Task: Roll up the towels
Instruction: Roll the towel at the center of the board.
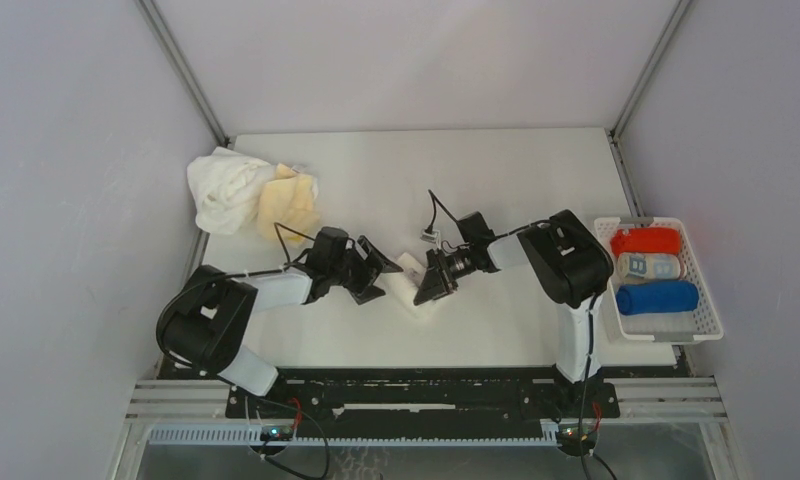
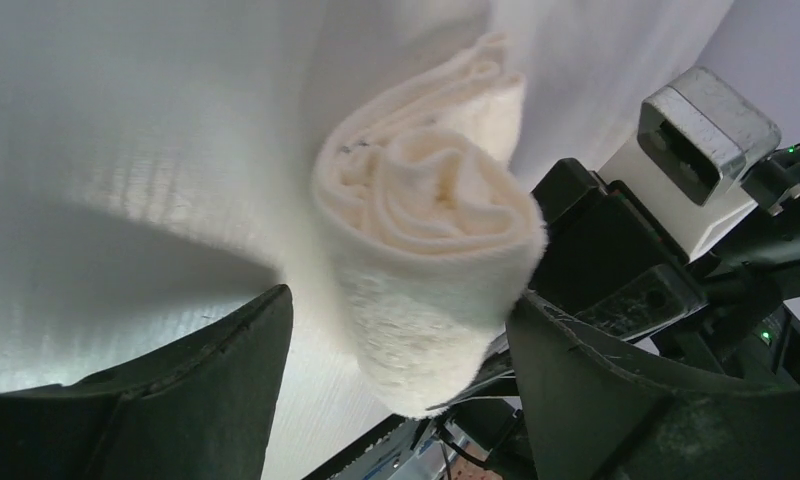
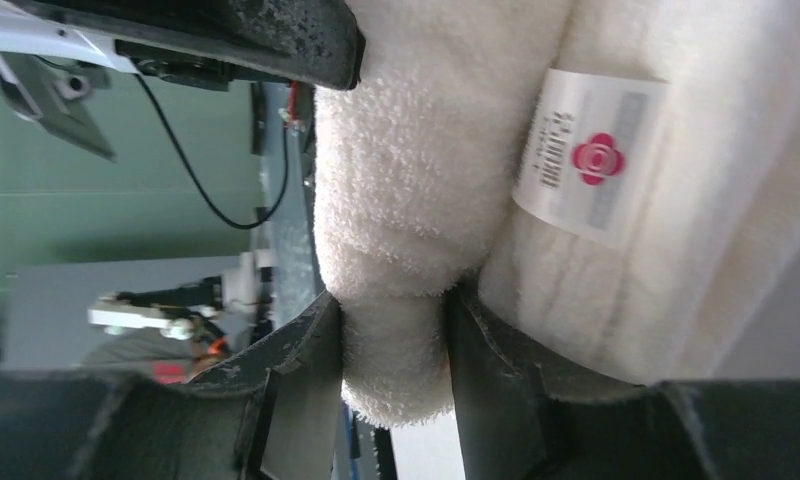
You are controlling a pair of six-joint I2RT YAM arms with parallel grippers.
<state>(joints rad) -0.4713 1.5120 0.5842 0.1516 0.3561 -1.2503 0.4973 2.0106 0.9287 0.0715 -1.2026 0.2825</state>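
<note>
Low and reaching inward, left fingers [image 2: 226,380] gape astride the cream towel roll [image 2: 426,230] while right fingers [image 3: 301,385] pinch its fold.

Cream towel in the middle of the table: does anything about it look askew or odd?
Yes, slightly. The cream towel is rolled, but its end shows a loose, uneven spiral. The right gripper has its jaws shut on one fold of it, while the left gripper stands open around the roll.

High rear overview; wrist close-ups on same towel [image 2: 426,260]
</note>
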